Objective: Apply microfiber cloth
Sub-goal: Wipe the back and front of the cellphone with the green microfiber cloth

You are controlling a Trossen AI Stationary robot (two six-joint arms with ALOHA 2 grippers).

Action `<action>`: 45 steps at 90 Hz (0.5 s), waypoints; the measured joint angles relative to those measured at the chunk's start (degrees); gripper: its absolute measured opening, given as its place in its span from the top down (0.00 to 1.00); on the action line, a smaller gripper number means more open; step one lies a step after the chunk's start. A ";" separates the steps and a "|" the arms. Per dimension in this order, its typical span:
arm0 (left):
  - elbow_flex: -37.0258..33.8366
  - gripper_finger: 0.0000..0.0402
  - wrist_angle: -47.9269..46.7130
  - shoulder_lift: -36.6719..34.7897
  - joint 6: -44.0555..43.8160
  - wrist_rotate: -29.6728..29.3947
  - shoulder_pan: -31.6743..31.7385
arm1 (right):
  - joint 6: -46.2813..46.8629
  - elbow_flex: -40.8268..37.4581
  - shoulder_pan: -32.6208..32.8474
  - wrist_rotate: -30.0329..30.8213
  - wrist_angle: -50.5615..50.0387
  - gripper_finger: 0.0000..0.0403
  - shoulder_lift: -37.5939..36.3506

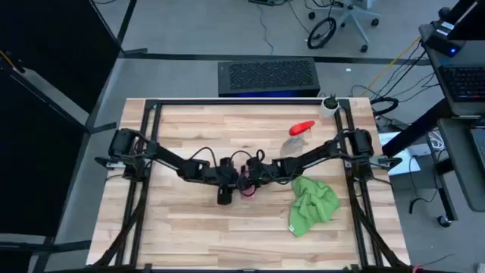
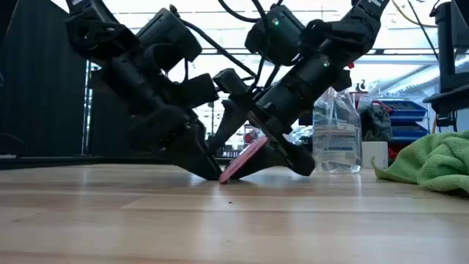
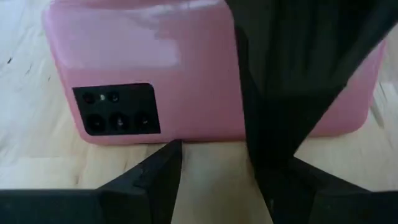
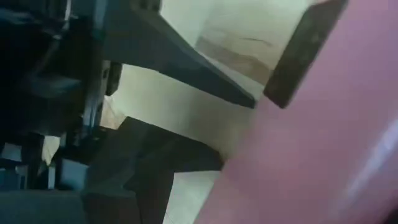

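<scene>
- At table centre, both grippers meet over a pink-backed phone (image 2: 243, 160): the left gripper (image 1: 225, 191) comes in from the left side, the right gripper (image 1: 252, 182) from the right.
- The low view shows the phone tilted, one edge on the wooden table (image 1: 189, 235) and the other raised; the right gripper appears closed on the raised part. The right wrist view shows one dark finger (image 4: 305, 53) lying against the pink surface.
- The left gripper's fingers stand apart at the phone's low edge. The left wrist view shows the camera cluster (image 3: 117, 115) facing it; the right gripper's finger (image 3: 277, 93) crosses the pink back, the left gripper's fingers sit at or just short of the edge. Whether they bear on the phone, cannot tell.
- The microfiber cloth (image 1: 312, 203) lies toward the right side of the table, apart from both grippers, nearer the table's front edge than the phone is.
- Judgement: the right arm is the nearer to the cloth, but it seems occupied with the phone.
- Cloth condition: bright green, crumpled in a loose heap with raised folds, roughly longer front-to-back than across; nothing is gripping it.
- A clear spray bottle (image 1: 297, 140) with a red nozzle stands beyond the cloth, near the right arm.
</scene>
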 joint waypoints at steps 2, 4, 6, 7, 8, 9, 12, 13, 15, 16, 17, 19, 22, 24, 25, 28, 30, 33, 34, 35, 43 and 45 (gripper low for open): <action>0.00 0.54 -0.06 0.00 0.00 0.00 0.00 | -0.44 0.00 0.11 0.10 -0.07 0.46 -0.01; 0.00 0.54 -0.10 0.00 0.00 0.00 0.00 | -0.98 0.00 0.21 0.31 -0.20 0.47 -0.09; 0.00 0.54 -0.18 -0.03 0.00 0.03 0.00 | -1.58 0.00 0.26 0.50 -0.37 0.48 -0.20; 0.00 0.54 -0.25 -0.08 0.00 0.05 0.00 | -1.88 0.00 0.30 0.57 -0.47 0.48 -0.21; 0.00 0.54 -0.37 -0.19 0.00 0.08 0.00 | -2.17 0.00 0.32 0.64 -0.56 0.49 -0.22; 0.01 0.54 -0.51 -0.31 0.00 0.11 0.00 | -2.44 0.00 0.32 0.68 -0.65 0.50 -0.24; 0.02 0.54 -0.98 -0.58 -0.01 0.16 0.00 | -3.27 0.00 0.38 0.70 -1.05 0.54 -0.40; 0.02 0.54 -1.09 -0.61 -0.02 0.17 0.00 | -3.54 0.00 0.41 0.72 -1.33 0.55 -0.56; 0.02 0.54 -1.24 -0.69 -0.16 0.18 0.00 | -4.24 0.00 0.51 0.76 -2.02 0.58 -0.89; 0.02 0.54 -1.29 -0.71 -0.22 0.19 0.00 | -4.63 0.00 0.56 0.83 -2.38 0.59 -1.01; 0.01 0.54 -1.34 -0.77 -0.31 0.21 0.00 | -4.99 0.00 0.61 0.94 -2.73 0.61 -1.11; 0.00 0.54 -1.53 -0.99 -0.46 0.23 0.00 | -5.81 0.00 0.71 1.22 -3.49 0.64 -1.38; 0.00 0.54 -2.05 -1.78 -0.85 0.30 -0.01 | -6.92 0.00 0.90 1.31 -5.14 0.70 -2.11; -0.02 0.54 -2.55 -2.33 -1.09 0.37 -0.02 | -7.87 -0.04 0.97 1.10 -6.55 0.74 -2.71; -0.04 0.54 -2.89 -2.56 -1.11 0.38 -0.04 | -8.43 -0.06 1.02 0.99 -7.19 0.77 -2.98; -0.14 0.54 -3.88 -3.18 -1.28 0.43 -0.07 | -10.00 -0.09 1.18 0.86 -9.07 0.83 -3.99; -0.15 0.54 -4.28 -3.54 -1.28 0.48 -0.07 | -11.08 -0.11 1.22 1.00 -10.28 0.88 -4.68; -0.25 0.54 -5.03 -4.32 -1.34 0.75 -0.05 | -12.67 -0.13 1.26 1.25 -12.07 0.93 -5.59; -0.26 0.54 -5.50 -4.68 -1.35 0.82 -0.05 | -13.46 -0.12 1.27 1.44 -12.61 0.94 -5.95; -0.26 0.54 -6.10 -5.06 -1.33 0.79 -0.07 | -14.22 -0.11 1.27 1.57 -13.19 0.95 -6.31; -0.50 0.54 -10.19 -7.84 -1.33 0.08 -0.35 | -18.86 0.83 1.32 2.82 -19.70 0.96 -8.87; -0.50 0.54 -10.70 -8.47 -1.33 -0.17 -0.43 | -20.33 1.39 1.31 2.81 -21.49 0.96 -9.34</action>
